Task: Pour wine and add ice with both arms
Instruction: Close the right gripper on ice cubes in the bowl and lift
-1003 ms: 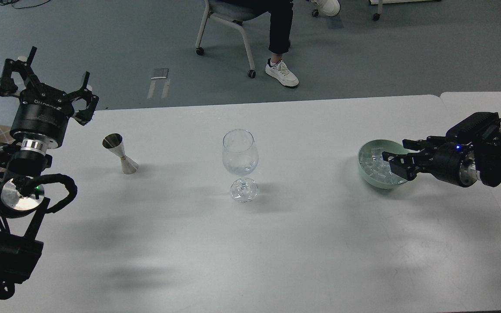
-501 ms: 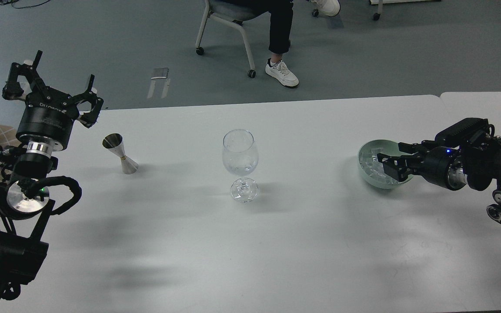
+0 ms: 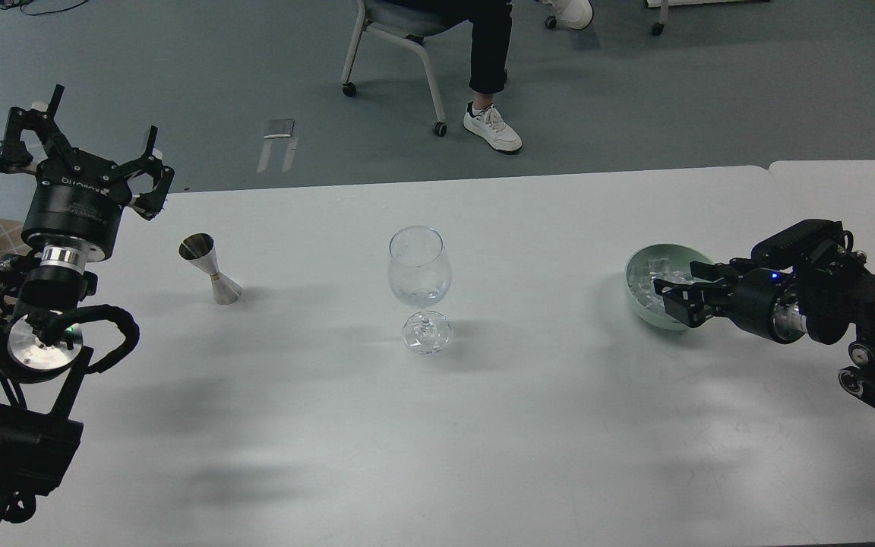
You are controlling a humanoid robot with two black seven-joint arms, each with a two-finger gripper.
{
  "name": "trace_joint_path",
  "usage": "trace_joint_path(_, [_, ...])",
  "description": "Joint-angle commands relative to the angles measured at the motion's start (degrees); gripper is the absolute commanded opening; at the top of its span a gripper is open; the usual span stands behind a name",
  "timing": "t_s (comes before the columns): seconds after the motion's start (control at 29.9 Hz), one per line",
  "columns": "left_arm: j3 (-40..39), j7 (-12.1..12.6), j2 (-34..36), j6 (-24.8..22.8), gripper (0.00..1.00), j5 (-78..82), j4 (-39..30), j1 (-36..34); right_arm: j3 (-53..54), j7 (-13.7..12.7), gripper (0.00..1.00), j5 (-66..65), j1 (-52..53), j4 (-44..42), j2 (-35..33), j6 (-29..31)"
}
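Observation:
A clear stemmed wine glass (image 3: 419, 267) stands at the table's middle, with no wine visible in its bowl. A steel jigger (image 3: 210, 269) stands to its left. A pale green bowl (image 3: 637, 266) at the right holds several clear ice cubes (image 3: 644, 287). My right gripper (image 3: 674, 287) reaches in from the right, its fingers apart and dipped among the ice; I cannot tell if a cube sits between them. My left gripper (image 3: 82, 144) is open and empty, raised up-left of the jigger.
The white table (image 3: 437, 425) meets a second table (image 3: 848, 182) at the far right. A seated person's legs (image 3: 492, 83) and a wheeled chair (image 3: 392, 45) are beyond the table's far edge. My left arm's joints and cables (image 3: 50, 334) fill the left edge.
My right gripper has sunk lower and moved slightly left, deeper into the bowl. My left gripper swayed slightly and returned. Glass and jigger have not moved.

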Motion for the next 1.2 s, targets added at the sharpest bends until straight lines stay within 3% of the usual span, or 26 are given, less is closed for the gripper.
trace_joint_path(0.0, [0.0,0.1,0.0,0.0,0.98,-0.1,0.0,0.0,0.1,0.0,0.64,0.0,-0.1,0.0,0.1,0.0])
trace_joint_path(0.23, [-0.1,0.0,-0.1,0.0,0.98,-0.1,0.0,0.0,0.0,0.0,0.63,-0.1,-0.5,-0.7,0.2,0.0])
trace_joint_path(0.37, [-0.5,0.0,-0.6,0.0,0.98,0.0,0.0,0.0,0.2,-0.3,0.52,0.0,-0.5,-0.7,0.6,-0.3])
trace_joint_path(0.97, [-0.6,0.0,-0.8,-0.1,0.98,0.0,0.1,0.1,0.8,-1.4,0.5,0.0,-1.0,-1.3,1.0,-1.1])
trace_joint_path(1.17, [-0.5,0.1,-0.8,-0.1,0.98,0.0,0.7,0.5,0.7,-1.4,0.39,-0.1,-1.4,-1.5,1.0,-0.6])
